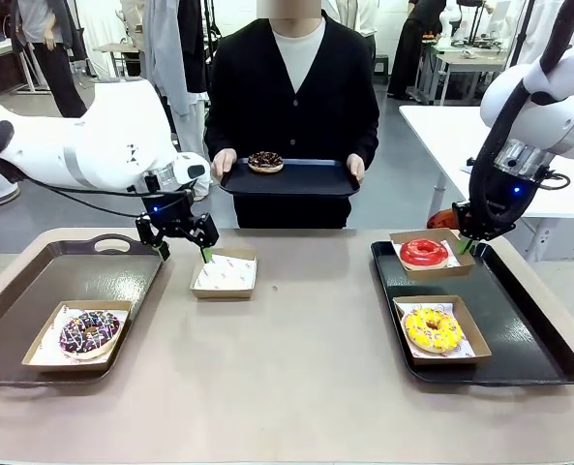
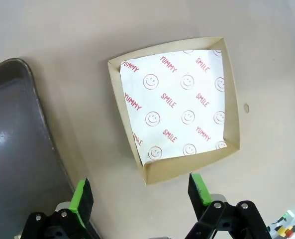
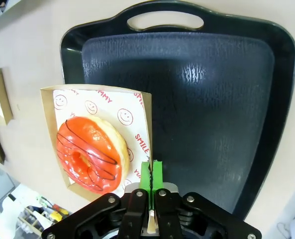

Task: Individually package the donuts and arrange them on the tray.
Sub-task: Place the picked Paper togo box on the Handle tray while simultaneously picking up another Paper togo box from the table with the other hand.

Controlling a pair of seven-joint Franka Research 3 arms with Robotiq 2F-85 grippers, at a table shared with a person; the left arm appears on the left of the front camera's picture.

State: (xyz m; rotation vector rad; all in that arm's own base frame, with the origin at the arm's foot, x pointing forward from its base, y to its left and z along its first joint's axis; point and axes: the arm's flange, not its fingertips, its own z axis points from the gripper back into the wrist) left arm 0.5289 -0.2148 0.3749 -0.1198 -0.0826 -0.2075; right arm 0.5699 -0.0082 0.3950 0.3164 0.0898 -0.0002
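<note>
My right gripper (image 1: pixel 466 243) is shut on the wall of a paper-lined box (image 3: pixel 100 107) holding the red donut (image 1: pixel 424 253) (image 3: pixel 90 152). That box straddles the far left rim of the right tray (image 1: pixel 524 325) (image 3: pixel 197 99). A yellow donut (image 1: pixel 434 329) lies boxed nearer on the same tray. My left gripper (image 1: pixel 184 254) (image 2: pixel 140 191) hangs open just beside an empty box (image 1: pixel 225 274) (image 2: pixel 187 167) on the table, touching nothing. A sprinkled chocolate donut (image 1: pixel 88 332) sits boxed on the left tray (image 1: pixel 15 291). Another chocolate donut (image 1: pixel 265 162) rests on a tray (image 1: pixel 311 180) held by the person.
The person stands at the far edge, both hands on the held tray. The left tray's rim (image 2: pixel 13 139) lies close beside my left fingers. Bare table stretches between the two trays, and most of the right tray's floor is free.
</note>
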